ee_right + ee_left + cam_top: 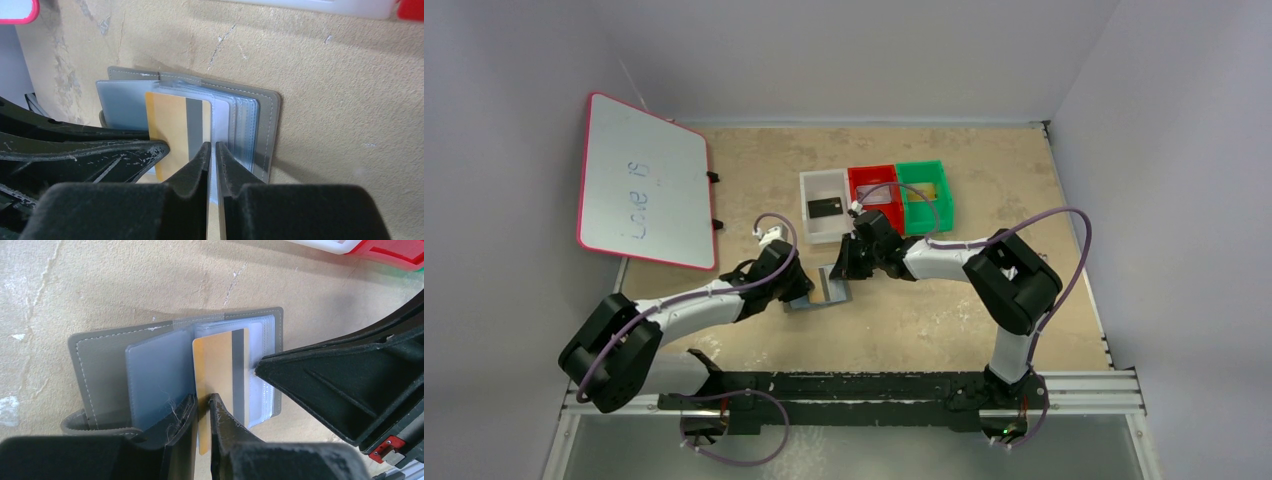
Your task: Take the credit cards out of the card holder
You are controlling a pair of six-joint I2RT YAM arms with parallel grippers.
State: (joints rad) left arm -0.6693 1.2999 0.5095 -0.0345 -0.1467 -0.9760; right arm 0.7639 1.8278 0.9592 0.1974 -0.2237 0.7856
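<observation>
The grey card holder (832,292) lies open on the table between both arms, its clear pockets fanned up (100,357) (267,125). A gold credit card (217,362) (170,125) with a grey stripe sticks partway out of a pocket. My left gripper (202,402) (797,285) is shut on that card's near edge. My right gripper (211,147) (851,262) is shut on a clear pocket leaf of the holder, just right of the card. A black credit card (824,208) lies in the white tray and a silvery one (879,197) in the red tray.
Behind the holder stand a white tray (805,190), a red tray (853,183) and a green tray (944,190) in a row. A pink-rimmed whiteboard (644,180) leans at the back left. Walls close in the table on both sides.
</observation>
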